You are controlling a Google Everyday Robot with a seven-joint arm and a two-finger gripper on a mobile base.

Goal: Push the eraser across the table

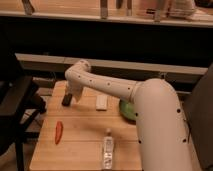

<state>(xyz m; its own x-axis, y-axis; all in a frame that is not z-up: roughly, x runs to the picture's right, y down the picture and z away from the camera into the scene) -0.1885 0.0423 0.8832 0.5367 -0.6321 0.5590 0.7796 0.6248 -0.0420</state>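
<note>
The light wooden table (82, 127) fills the lower middle of the camera view. My white arm reaches from the lower right across to the table's far left part. My gripper (66, 100) is the white tip at the arm's end, above the tabletop near the far left corner. A small dark shape lies on the table by that tip; it is the black eraser, distinct from the gripper, but I cannot tell whether it is touching the tip.
A whitish rectangular block (101, 102) lies just right of the gripper. A green bowl (125, 110) is partly hidden behind my arm. A red-orange chili shape (58, 132) lies at front left, a clear bottle (107, 150) at front middle. A dark chair (17, 102) stands left of the table.
</note>
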